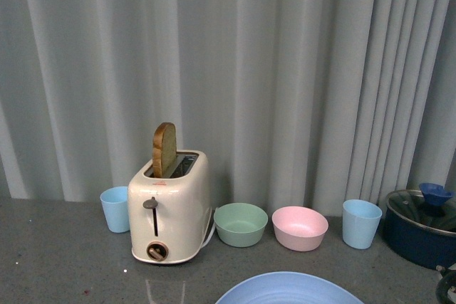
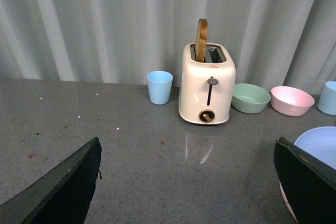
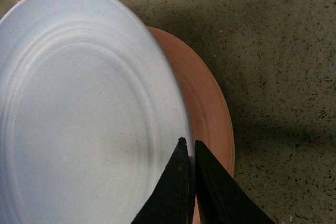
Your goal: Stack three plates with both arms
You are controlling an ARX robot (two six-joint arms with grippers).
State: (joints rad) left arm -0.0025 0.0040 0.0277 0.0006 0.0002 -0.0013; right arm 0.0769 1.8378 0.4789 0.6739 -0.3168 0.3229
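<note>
A grey speckled counter runs back to a pale pleated curtain. In the right wrist view the right gripper point(image 3: 189, 148) has its jaws nearly together, clamped on the rim of the blue plate point(image 3: 79, 103), which lies over the pink plate point(image 3: 210, 108); a pink crescent shows past the blue edge. I see no cream plate in any view. The left gripper point(image 2: 186, 182) stands wide apart, holding nothing, with the blue plate's edge just beside its right finger point(image 2: 307, 182).

As I judge it, the risk is the thin rim grip: the plate could tilt or slip if lifted by one edge, or land off-centre on the pink one and slide.

In the front view, from the blue plate, a toaster point(image 1: 171, 208) holding bread stands at about 11 o'clock, a green bowl point(image 1: 241, 223) and pink bowl point(image 1: 300, 227) near 12, a cup point(image 1: 360, 223) at 1, a pot point(image 1: 420, 229) at 2. All are well apart and block nothing.
</note>
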